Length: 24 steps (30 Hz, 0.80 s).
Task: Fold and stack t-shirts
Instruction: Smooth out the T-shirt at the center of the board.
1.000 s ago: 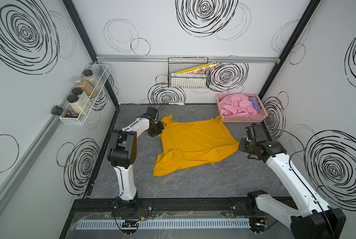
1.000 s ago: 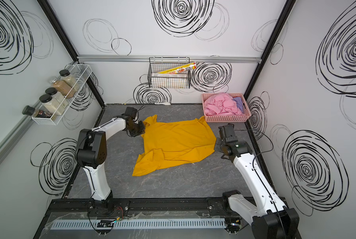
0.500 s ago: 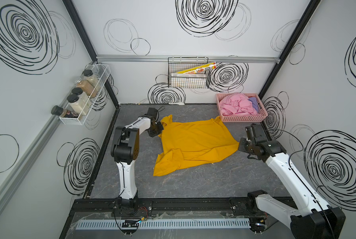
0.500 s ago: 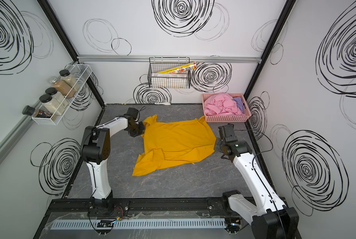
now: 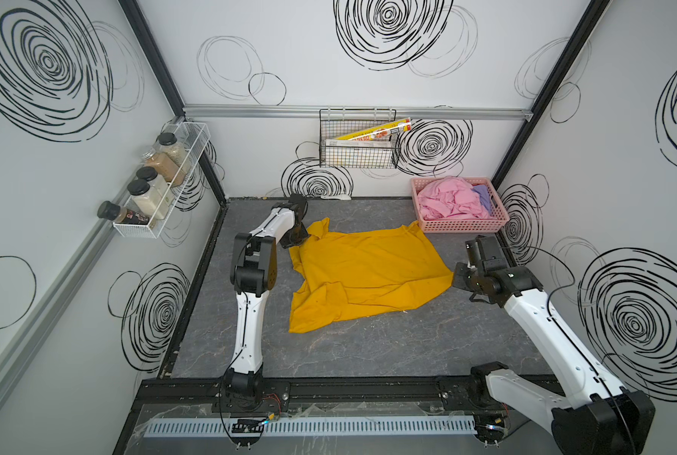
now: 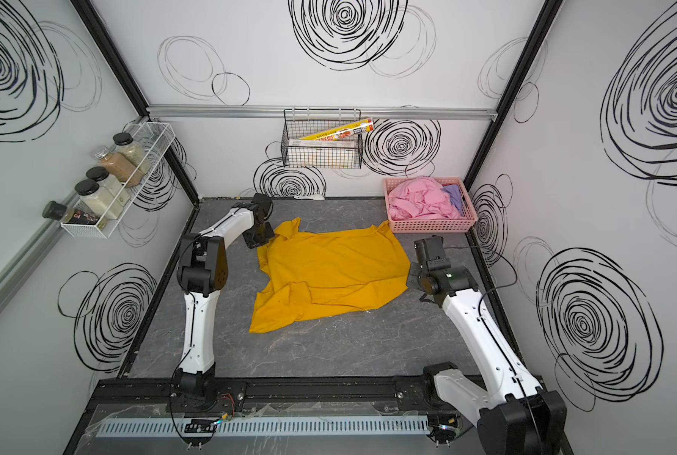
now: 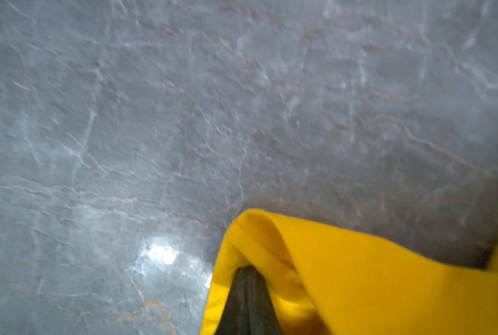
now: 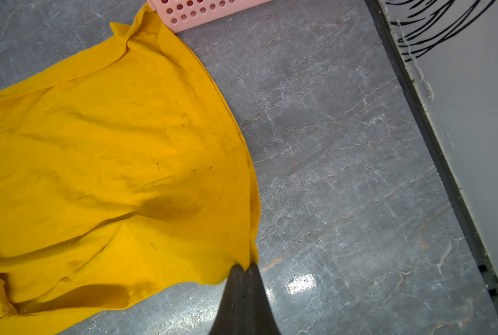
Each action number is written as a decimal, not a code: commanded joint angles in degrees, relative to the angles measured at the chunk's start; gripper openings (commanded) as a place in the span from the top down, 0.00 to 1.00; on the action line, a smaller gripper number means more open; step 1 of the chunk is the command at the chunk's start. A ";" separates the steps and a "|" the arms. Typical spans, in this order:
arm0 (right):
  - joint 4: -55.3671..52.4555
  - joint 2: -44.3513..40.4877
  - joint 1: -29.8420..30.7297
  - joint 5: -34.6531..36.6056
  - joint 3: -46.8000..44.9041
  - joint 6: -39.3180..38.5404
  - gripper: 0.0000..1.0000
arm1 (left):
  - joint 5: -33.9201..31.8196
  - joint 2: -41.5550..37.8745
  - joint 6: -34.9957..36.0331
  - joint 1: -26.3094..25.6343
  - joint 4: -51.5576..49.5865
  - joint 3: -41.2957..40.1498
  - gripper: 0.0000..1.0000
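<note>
Over the last second our left arm is swinging its elbow inward, toward the mustard-yellow t-shirt (image 5: 368,272), while the left pincer (image 7: 247,271) is staying at the same corner. The right arm and the cloth itself are hardly changing.

We are keeping both pincers clenched on this shirt. The left one is pinching a hemmed edge at the far corner, and the right pincer (image 8: 244,266) is pinching the edge on the opposite side. We judge that we are holding it this way to stretch the cloth flat on the table (image 5: 368,354) before the first fold.

The shirt is lying spread in the middle of the table, one corner just beside the pink basket (image 5: 463,226). In the basket the light pink t-shirt (image 5: 443,197) and the lavender-purple t-shirt (image 5: 483,199) are lying crumpled.
</note>
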 commanded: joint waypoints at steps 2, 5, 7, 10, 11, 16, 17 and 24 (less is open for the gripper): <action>-1.56 1.44 -0.25 -0.45 1.00 -0.77 1.00 | -4.53 8.69 -1.01 1.63 -8.73 11.22 1.00; -2.28 2.86 -0.24 -0.38 1.78 -0.88 1.00 | -2.67 11.85 -1.21 3.02 -7.62 15.77 1.00; -3.12 3.83 -0.23 -0.34 2.68 -1.21 1.00 | -1.80 12.82 -1.29 3.95 -6.38 17.61 1.00; -3.57 4.65 -0.23 -0.03 3.40 -1.81 1.00 | -1.12 13.31 -0.94 4.81 -4.33 19.78 1.00; -3.58 4.86 -0.29 -0.08 3.38 -2.00 1.00 | -0.62 13.02 -0.86 5.07 -3.45 19.92 1.00; -3.02 5.08 -0.23 -0.79 3.33 -2.20 1.00 | 0.56 7.44 -0.87 6.75 1.48 18.99 1.00; -2.88 5.09 -0.23 -1.08 3.33 -2.27 1.00 | 0.59 5.26 -0.32 6.79 3.06 18.24 0.99; -1.12 4.29 -0.23 -2.82 2.35 -2.22 1.00 | 3.15 -23.97 3.99 4.38 28.63 -8.68 0.60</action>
